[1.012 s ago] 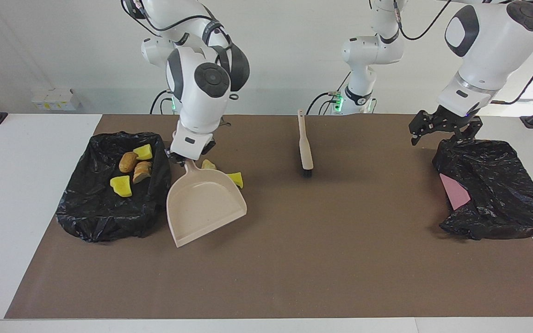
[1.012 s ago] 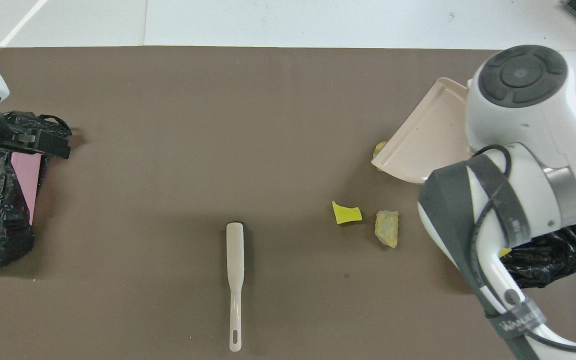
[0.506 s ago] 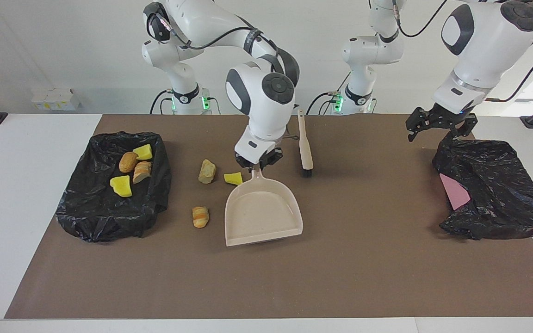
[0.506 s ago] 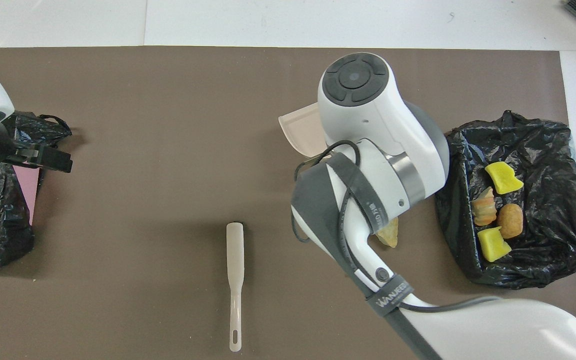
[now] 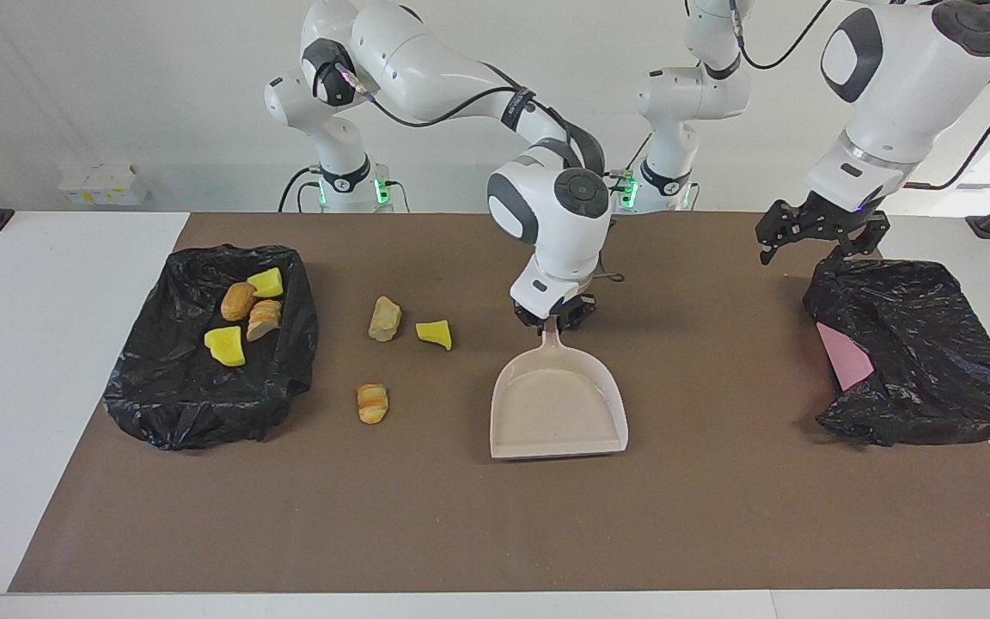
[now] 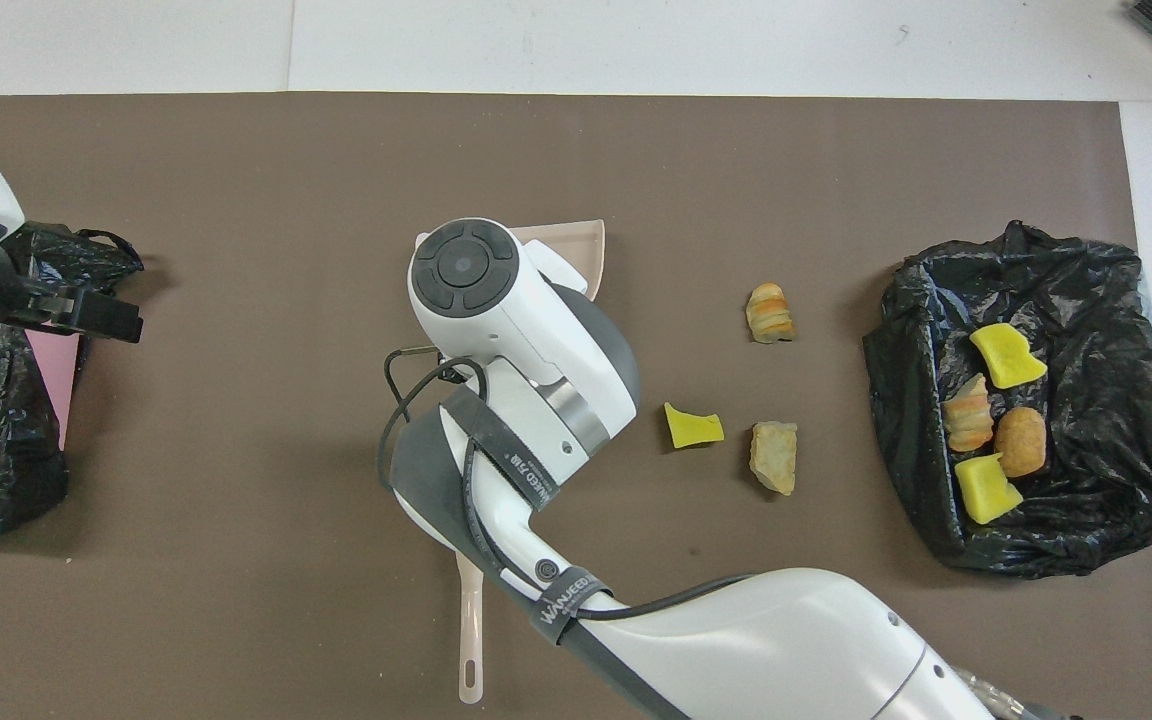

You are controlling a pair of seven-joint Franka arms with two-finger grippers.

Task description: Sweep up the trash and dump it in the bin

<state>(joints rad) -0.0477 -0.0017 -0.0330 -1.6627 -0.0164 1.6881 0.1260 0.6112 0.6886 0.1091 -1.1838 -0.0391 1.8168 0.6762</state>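
Dustpan (image 5: 557,404) shifted mid-table, pinched by R gripper (image 5: 557,320), hidden overhead; L gripper (image 5: 817,232) agape, empty.

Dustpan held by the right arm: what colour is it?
Pale beige dustpan, plain, no pattern; clearest in the facing view.

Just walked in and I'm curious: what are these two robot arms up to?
They are tidying scraps into a bin. The right end effector holds an empty dustpan by its handle at mid-table. Four scraps lie in the black-lined bin; three lie on the mat beside it. The left end effector waits open over another bag.
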